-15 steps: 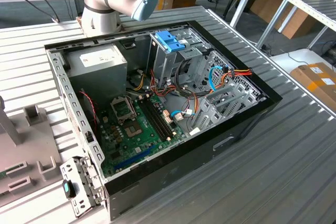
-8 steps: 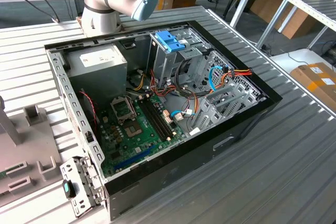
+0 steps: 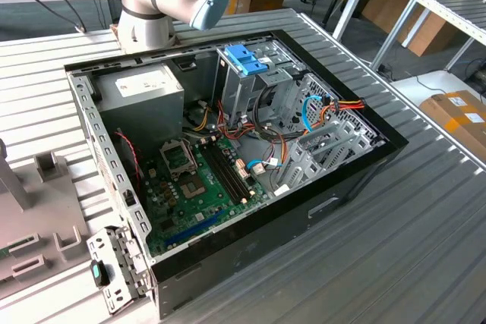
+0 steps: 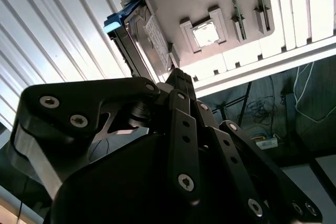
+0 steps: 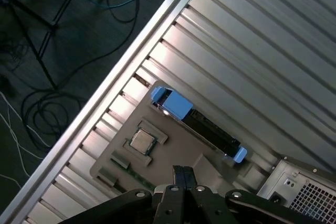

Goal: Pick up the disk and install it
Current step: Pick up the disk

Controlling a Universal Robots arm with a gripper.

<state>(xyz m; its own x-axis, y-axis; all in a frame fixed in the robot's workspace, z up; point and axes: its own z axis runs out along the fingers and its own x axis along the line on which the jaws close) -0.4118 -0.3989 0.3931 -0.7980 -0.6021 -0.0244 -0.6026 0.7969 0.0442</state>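
The disk (image 5: 206, 125) stands on edge in a grey holder plate (image 5: 176, 148) on the ribbed tabletop (image 5: 252, 51). It sits just ahead of the fingers (image 5: 179, 176), not touching them. The fingers are pressed together and empty. The disk's long axis slants across their line of reach.
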